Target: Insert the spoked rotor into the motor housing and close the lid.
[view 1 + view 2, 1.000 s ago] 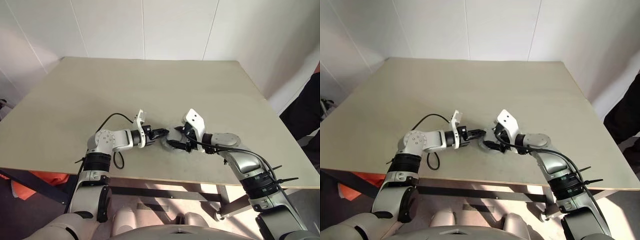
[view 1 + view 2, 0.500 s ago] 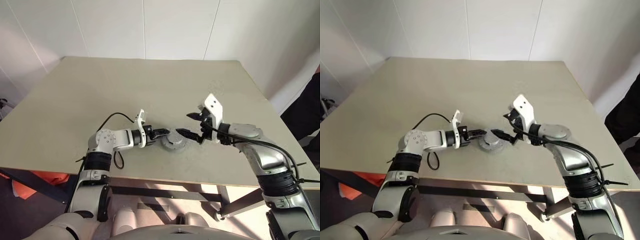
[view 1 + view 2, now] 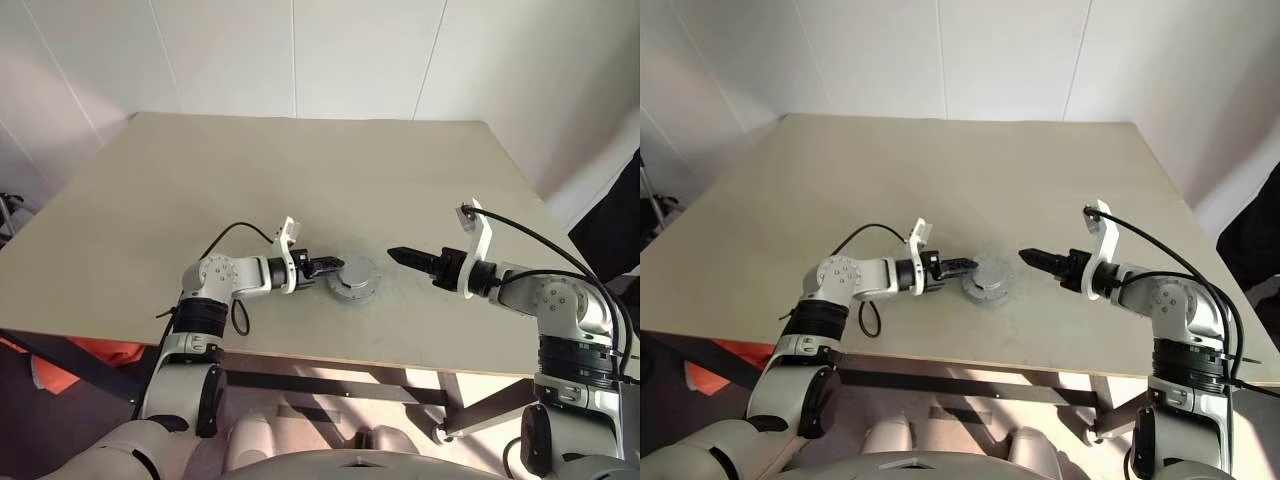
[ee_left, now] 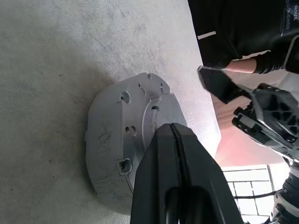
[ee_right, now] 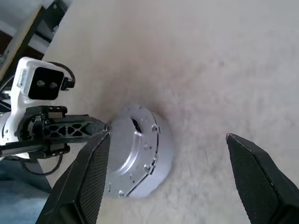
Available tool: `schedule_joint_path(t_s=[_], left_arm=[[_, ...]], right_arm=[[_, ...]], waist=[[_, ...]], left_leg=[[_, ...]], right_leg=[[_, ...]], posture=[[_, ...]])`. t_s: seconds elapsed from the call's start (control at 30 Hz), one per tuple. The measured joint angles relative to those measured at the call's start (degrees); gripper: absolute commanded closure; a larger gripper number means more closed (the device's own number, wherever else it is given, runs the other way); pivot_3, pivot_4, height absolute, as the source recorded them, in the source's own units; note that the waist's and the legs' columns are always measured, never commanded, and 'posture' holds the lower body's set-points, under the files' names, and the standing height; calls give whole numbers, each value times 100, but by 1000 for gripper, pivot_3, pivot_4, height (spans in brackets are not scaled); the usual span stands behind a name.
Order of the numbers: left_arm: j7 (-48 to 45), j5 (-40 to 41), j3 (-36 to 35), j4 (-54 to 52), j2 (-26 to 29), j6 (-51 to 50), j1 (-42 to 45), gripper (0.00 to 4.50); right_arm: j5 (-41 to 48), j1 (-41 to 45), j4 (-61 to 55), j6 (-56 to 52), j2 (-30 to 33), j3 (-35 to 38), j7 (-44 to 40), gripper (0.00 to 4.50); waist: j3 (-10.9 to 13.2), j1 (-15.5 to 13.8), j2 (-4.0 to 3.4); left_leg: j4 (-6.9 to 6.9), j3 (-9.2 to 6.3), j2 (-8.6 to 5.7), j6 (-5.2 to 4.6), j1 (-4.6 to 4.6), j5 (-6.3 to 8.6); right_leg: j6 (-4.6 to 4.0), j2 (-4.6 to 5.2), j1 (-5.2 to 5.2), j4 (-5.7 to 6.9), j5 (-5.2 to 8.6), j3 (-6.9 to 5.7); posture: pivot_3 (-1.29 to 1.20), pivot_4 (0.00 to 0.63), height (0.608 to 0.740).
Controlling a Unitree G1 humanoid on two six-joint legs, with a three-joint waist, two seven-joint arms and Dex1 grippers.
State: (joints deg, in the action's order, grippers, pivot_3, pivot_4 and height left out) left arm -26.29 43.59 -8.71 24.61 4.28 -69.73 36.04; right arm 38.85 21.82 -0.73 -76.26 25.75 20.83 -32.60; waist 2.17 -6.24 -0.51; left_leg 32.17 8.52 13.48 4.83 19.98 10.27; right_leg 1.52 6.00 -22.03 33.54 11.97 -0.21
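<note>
Your right claw point(image 3: 392, 253) has pulled away: a second ago it was down on the assembly beside the left one, and now it hangs off to the right, well apart from it, with a bare strip of worktop point(image 3: 300, 170) between. In the right wrist view its two black fingers point(image 5: 86, 179) stand spread wide with nothing between them.

Your left claw point(image 3: 334, 265) hasn't budged. It lies low over the worktop, pointing right, its tips at the left edge of the motor housing point(image 3: 352, 282). In the left wrist view the fingers point(image 4: 180, 186) are pressed together, only a thin seam showing, and they hold nothing; they rest against the raised centre of the lid point(image 4: 140, 114).

The lid sits closed on the housing, and the two make one grey round block standing on the worktop near its front edge, roughly midway between your arms. You can see small holes around the lid's flat top and a raised hub in the middle. The copper windings and the spoked rotor are covered by the lid.

Writing: there is very little to read. At the far corner of the left wrist view a person's dark sleeve point(image 4: 243, 28) carries a few small white letters, too small and cropped to make out. The housing, the lid and the claws bear no legible marking.
</note>
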Motion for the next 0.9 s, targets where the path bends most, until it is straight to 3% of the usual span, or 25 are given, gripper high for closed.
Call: schedule_joint_path(t_s=[0.33, 0.6, 0.9], left_arm=[[0, -9, 26, -21, -47, 1, -9, 4500], [9, -17, 17, -128, -18, 5, -101, 4500], [45, -130, -2, -207, 104, 97, -147, 4500]], right_arm=[[616, -226, -1, -1552, -153, 385, 92, 59], [559, -322, 157, -1376, -498, 373, 231, 59], [408, -33, 456, -954, -1358, 329, 575, 59]], waist=[[-5, -80, -11], [-41, -77, 18], [-57, 77, 32]], left_leg=[[-16, 1, -20, 15, 4, -8], [-98, 2, -25, 39, -15, -23], [-115, -1, -14, 39, -22, -23]], right_leg=[[42, 26, 2, -14, 11, -8], [45, 25, 3, -40, 13, -14], [48, 30, -11, -82, 15, -59]], posture=[[0, 0, 740], [0, 0, 740], [0, 0, 740]])
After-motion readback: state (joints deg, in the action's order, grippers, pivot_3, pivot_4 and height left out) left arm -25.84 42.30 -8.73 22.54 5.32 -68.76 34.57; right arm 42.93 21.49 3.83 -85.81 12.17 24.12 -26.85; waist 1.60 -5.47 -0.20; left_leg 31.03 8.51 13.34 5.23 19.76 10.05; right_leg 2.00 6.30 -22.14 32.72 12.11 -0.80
